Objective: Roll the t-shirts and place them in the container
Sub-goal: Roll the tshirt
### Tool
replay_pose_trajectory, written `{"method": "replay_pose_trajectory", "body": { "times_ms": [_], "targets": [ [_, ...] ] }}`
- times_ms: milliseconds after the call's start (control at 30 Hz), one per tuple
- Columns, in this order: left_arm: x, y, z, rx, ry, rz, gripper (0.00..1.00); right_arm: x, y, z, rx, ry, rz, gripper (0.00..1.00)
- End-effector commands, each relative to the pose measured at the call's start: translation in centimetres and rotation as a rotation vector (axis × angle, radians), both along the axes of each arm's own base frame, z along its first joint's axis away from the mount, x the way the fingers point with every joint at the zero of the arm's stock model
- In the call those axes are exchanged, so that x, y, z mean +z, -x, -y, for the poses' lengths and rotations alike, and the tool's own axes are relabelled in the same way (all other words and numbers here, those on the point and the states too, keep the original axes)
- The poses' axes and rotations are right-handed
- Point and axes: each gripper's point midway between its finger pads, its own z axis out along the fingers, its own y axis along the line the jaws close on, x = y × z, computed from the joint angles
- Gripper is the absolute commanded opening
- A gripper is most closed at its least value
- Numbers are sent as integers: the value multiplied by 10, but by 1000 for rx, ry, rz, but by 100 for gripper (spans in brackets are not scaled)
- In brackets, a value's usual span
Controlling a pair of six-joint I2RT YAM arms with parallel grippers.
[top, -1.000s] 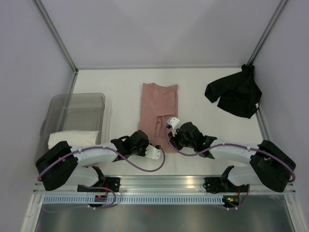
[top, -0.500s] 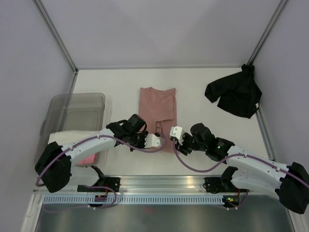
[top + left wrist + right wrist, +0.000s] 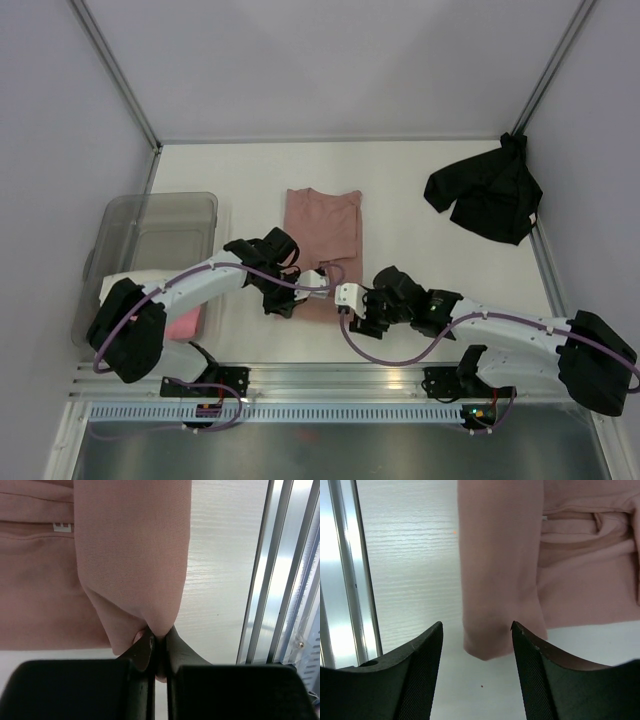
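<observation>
Two arms reach inward from their bases at the near edge of the worktop, just past the aluminium rail that runs along that edge. The left tool is closed on the salmon-pink t-shirt, pinching a fold at its near hem. In the left wrist view the cloth rises from between the fingers as a doubled-over flap. Beside it the right tool has its jaws spread wide and holds nothing. The rounded end of a pink fold lies in the gap between its fingers, and whether either finger touches the cloth I cannot tell.

From above, both tools meet at the shirt's near end, the left tool just to the left of the right tool. The salmon-pink shirt lies flat in the middle of the worktop, folded to a narrow strip, its neck end away from the arms.

At the left stands a translucent grey bin. At its near end show a cream rolled t-shirt and a bright-pink rolled t-shirt, both partly hidden by the left arm. Farthest off, at the right rear of the worktop, a black t-shirt lies crumpled, well apart from the rest.
</observation>
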Motion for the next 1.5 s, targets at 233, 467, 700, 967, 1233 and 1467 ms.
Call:
{"method": "replay_pose_trajectory", "body": {
  "times_ms": [233,467,700,967,1233,1467],
  "targets": [
    [11,-4,6,37,48,-38,2,-16,2,-17,72,104,-5,9],
    [5,11,-12,-61,-2,-62,2,6,34,1,246,93,-232,0],
    [9,32,-14,-105,-3,-177,2,21,41,7,276,25,-411,0],
    [6,8,-8,-35,-16,-209,7,-7,9,6,121,72,-540,0],
    [-8,-16,-13,51,-64,-238,19,-20,-31,8,-86,59,-597,1],
    [-21,-34,-22,125,-112,-197,29,-21,-46,6,-158,33,-613,8]
  ]
}}
